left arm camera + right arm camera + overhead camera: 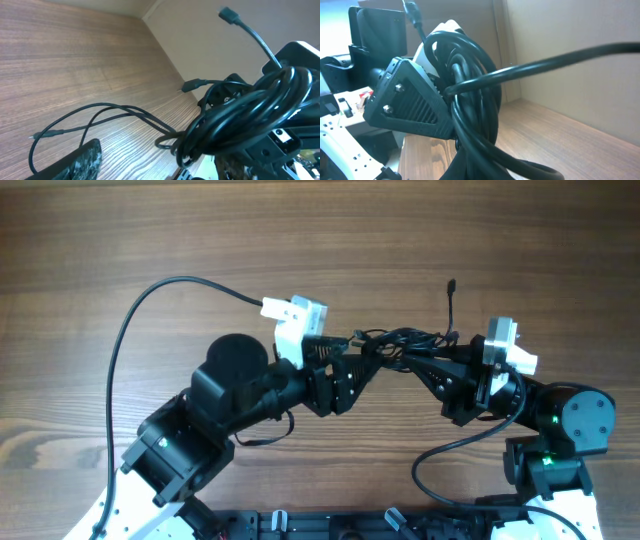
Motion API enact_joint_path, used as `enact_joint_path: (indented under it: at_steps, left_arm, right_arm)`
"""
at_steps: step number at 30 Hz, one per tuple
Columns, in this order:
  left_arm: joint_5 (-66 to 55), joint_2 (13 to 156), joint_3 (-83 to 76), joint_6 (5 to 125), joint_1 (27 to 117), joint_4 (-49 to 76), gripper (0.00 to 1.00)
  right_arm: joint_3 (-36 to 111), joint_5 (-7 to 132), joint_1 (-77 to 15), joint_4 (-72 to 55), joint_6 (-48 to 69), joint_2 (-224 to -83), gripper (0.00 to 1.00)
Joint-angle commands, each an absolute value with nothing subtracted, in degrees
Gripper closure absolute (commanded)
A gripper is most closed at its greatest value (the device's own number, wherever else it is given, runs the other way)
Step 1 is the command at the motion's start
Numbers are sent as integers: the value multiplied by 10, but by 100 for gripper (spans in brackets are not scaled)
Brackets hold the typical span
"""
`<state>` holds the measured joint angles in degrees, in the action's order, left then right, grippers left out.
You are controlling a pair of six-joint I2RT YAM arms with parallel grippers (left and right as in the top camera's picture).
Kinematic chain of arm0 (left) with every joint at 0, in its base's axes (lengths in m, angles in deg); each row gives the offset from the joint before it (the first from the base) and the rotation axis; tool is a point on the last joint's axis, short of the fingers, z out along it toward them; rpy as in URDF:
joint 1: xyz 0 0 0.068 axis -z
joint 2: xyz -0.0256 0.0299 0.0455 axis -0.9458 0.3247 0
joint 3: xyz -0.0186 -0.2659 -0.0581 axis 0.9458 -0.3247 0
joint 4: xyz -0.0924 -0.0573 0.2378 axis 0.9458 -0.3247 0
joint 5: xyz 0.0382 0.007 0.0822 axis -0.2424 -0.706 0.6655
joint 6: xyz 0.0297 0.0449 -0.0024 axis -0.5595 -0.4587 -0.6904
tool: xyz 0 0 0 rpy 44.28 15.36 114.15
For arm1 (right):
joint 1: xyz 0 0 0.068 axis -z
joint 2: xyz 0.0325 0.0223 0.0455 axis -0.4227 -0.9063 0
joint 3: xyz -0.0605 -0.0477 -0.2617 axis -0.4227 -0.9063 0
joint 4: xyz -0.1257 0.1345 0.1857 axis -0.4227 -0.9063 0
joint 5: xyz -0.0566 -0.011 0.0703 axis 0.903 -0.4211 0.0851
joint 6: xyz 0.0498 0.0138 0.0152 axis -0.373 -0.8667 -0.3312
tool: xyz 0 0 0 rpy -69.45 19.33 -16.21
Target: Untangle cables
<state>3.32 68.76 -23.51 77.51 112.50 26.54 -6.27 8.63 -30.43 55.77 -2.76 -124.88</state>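
Note:
The cables (400, 342) are a bundle of thin black cords held off the table between my two grippers. One plug end (452, 284) sticks up towards the back. In the left wrist view the coil (250, 107) hangs by my right-hand finger, with plug ends (229, 15) above and loose strands (100, 116) trailing in the air. My left gripper (345, 370) has its fingers wide apart, and the coil is close to one of them. My right gripper (445, 370) holds the coil (470, 100); its fingertips are hidden behind the cords.
The wooden table (120, 240) spreads to all sides. A thicker black robot cable (130, 330) arcs from the left arm's white camera mount (295, 315). Another loops by the right arm's base (440, 460). A beige wall (570, 30) stands behind the table.

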Motion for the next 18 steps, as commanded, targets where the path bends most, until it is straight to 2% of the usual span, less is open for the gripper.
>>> enact_joint_path:
  at_steps: [1,5,8,15,18]
  left_arm:
    - [24,674,-230,772,1124,268,27]
    - [24,645,-230,772,1124,263,27]
    - [62,637,-230,770,1124,223,27]
    - [122,640,-230,774,1124,229,26]
    - [119,655,-230,781,1124,235,29]
  right_arm:
    - [-59,80,-306,563,-30,-1249,96]
    - [-59,80,-306,563,-30,-1249,96]
    - [-59,90,-306,565,-30,-1249,96]
    - [-59,88,-306,565,-30,-1249,96]
    - [-59,87,-306,565,-30,-1249,96]
